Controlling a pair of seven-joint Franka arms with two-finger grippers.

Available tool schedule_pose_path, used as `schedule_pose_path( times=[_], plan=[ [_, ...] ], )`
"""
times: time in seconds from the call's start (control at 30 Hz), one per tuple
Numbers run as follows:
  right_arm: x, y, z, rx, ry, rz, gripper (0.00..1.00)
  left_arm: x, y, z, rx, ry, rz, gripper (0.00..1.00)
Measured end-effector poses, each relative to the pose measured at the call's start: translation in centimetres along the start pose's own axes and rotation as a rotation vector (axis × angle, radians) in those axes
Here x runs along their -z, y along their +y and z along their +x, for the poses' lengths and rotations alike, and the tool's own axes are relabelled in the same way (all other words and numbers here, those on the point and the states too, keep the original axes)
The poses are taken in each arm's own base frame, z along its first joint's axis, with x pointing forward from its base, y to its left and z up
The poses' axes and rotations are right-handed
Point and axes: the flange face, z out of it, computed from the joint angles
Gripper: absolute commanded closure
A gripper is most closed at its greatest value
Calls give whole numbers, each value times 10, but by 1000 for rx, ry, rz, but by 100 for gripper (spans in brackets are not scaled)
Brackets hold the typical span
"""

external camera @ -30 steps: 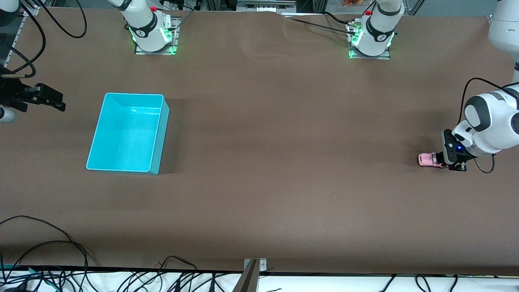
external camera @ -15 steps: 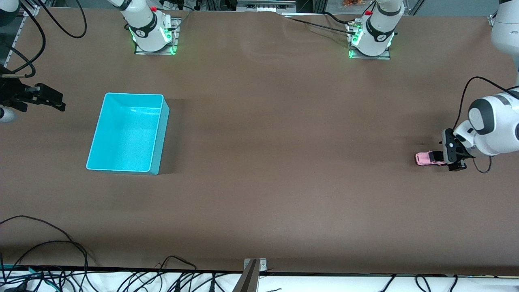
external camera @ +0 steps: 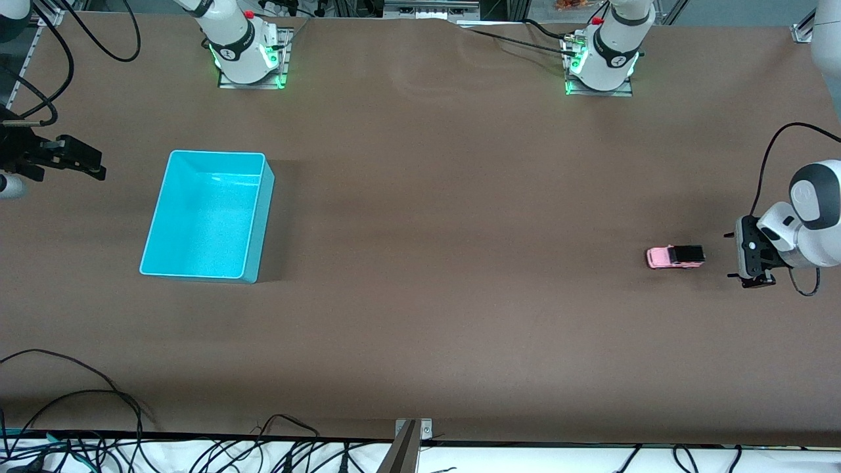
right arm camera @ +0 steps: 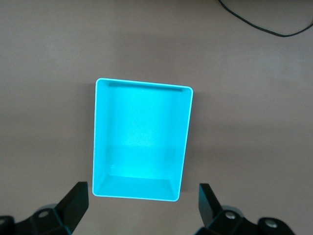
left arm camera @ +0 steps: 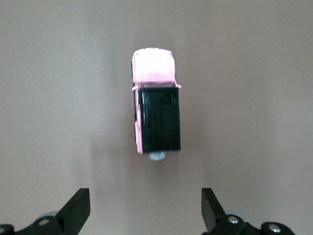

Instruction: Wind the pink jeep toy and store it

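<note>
Pink jeep (external camera: 675, 256) on the table (external camera: 447, 197) toward the left arm's end, on its wheels, black roof up, well apart from the turquoise bin (external camera: 205, 215) at the right arm's end. Left gripper (external camera: 730, 255) raised above the table behind the jeep, not touching, fingers (left arm camera: 76, 211) spread wide with nothing between them. Right gripper (external camera: 98, 164) waiting above the table beside the bin, fingers (right arm camera: 73, 203) likewise apart and holding nothing. Bin upright, interior bare.
</note>
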Motion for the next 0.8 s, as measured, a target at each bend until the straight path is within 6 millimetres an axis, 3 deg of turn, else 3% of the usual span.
schedule_pose_path(
  times=[0.37, 0.8],
  plan=[
    [0, 0, 0, 0, 0, 0, 0, 33, -11, 28, 32, 32, -23, 0],
    [0, 0, 0, 0, 0, 0, 0, 85, -24, 79, 81, 19, -55, 0]
  ],
)
